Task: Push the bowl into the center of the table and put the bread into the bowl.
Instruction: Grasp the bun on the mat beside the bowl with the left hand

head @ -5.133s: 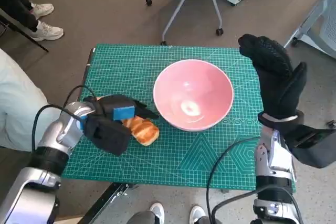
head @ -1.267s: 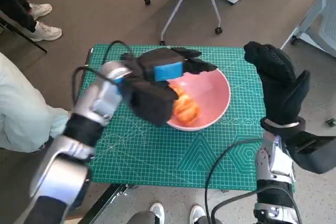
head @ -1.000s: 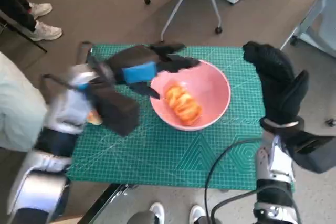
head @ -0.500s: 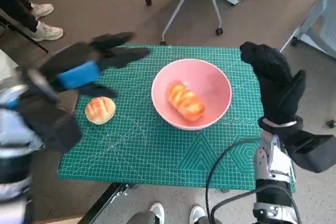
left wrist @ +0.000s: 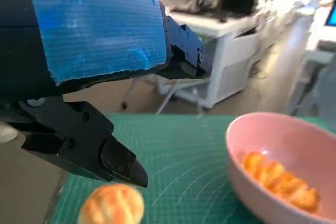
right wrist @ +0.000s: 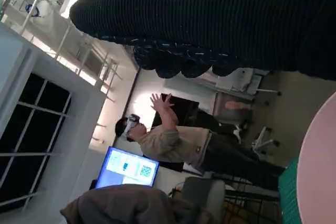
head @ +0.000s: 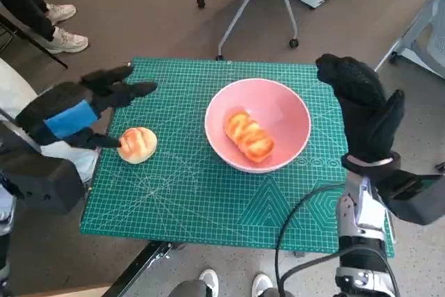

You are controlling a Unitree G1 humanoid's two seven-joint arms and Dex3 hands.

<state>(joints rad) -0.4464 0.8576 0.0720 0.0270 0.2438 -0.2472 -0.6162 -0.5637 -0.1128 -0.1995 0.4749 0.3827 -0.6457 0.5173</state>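
My left hand [head: 83,106] hangs spread and empty beside the bun [head: 137,145], which a careless reach could knock off the mat [head: 208,193] edge.

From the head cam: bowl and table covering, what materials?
Bowl: likely glazed ceramic or hard plastic; smooth pink surface with a soft sheen, can't tell which. Table covering: looks like a green cutting mat, vinyl or rubber, matte, printed with a white grid and angle lines.

I see open surface [head: 208,193] between the round bun [head: 137,145] and the bowl [head: 295,140]; nothing blocks that gap.
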